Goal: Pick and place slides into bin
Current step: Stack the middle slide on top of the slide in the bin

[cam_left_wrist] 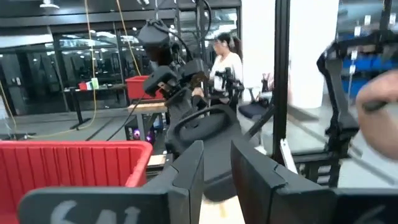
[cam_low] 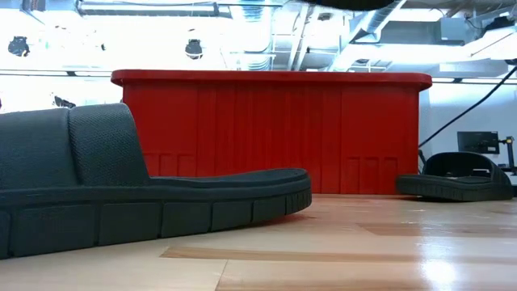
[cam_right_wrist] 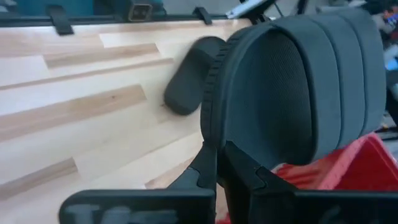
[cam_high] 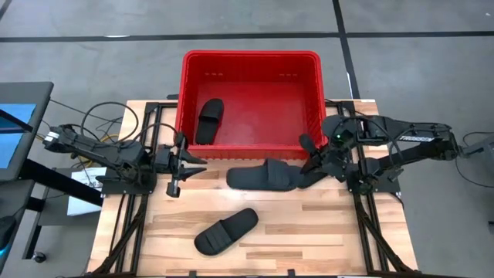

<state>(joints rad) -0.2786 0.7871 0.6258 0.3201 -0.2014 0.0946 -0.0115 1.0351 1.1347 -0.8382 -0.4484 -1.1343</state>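
The red bin (cam_high: 251, 55) stands at the table's far side. One black slide (cam_high: 208, 120) lies on the bin's floor at its left. My right gripper (cam_right_wrist: 219, 165) is shut on a second slide (cam_high: 258, 176), which hangs before the bin's near wall. A third slide (cam_high: 225, 230) lies sole down on the wood near the front edge and looms large in the low view (cam_low: 97, 186). Another slide (cam_low: 456, 179) rests on the table under my right arm. My left gripper (cam_left_wrist: 216, 180) stands nearly shut at the table's left, raised, with nothing between its fingers. My right gripper pinches the edge of the slide's sole (cam_right_wrist: 211, 140) between its two fingers, at the end nearest the table's right. The fingers come from the table's right, slanting down. The slide juts out beyond them toward the table's left, lifted clear of the wood.
Dark frame rails (cam_high: 139, 193) run along both sides of the table under the arms. Bare wood (cam_high: 324, 239) lies at the near right. Beyond the table a person (cam_left_wrist: 225, 62) stands in the room.
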